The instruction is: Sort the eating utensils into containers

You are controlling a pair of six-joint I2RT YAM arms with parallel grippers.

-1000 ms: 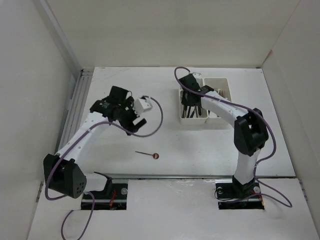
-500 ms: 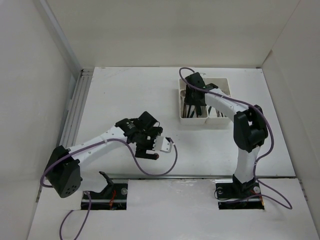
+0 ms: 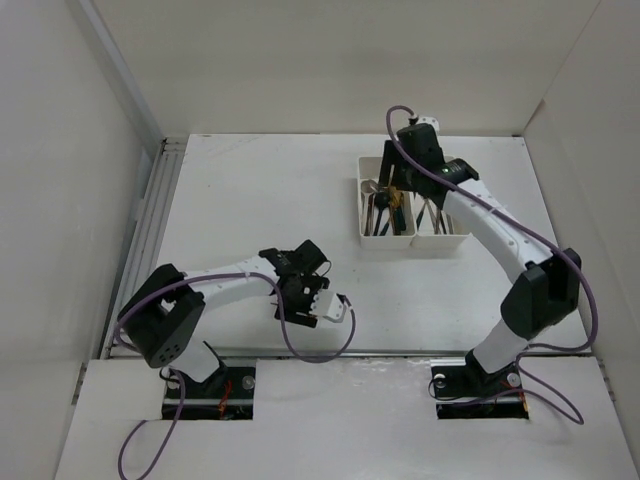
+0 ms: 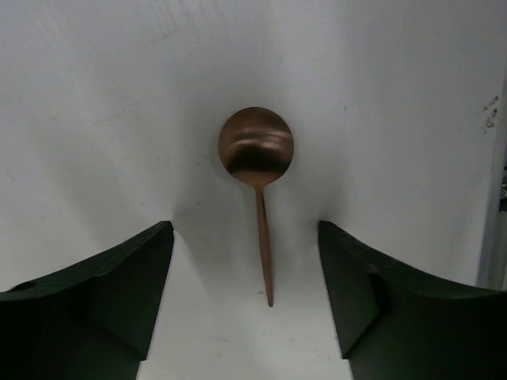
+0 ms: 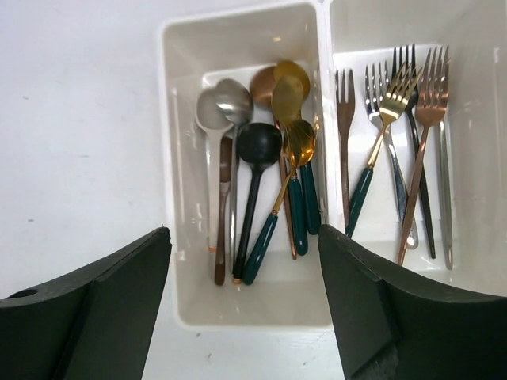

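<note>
Now the pick of the last loose utensil is in hand: a slim copper metal spoon (image 4: 260, 206) lies flat on the white table (image 4: 95, 95), near the front edge and well apart from the bins, its round bowl pointing away from the left wrist camera. The left gripper (image 4: 245, 237) hangs low over it, jaws apart, one on each side of the handle and not touching it. I judge the next move calls for a short descent and a close on the thin handle, then a carry to the spoon side.

The right gripper (image 5: 244, 237) hovers above the two joined white plastic bins (image 5: 238, 20), jaws apart and empty; spoons (image 5: 261, 158) fill the left compartment, forks (image 5: 396, 119) the right.

A second ago the left arm stood raised far back from the exposed spoon; it has since swung down over it. The right gripper, then low at the left bin, has lifted.
</note>
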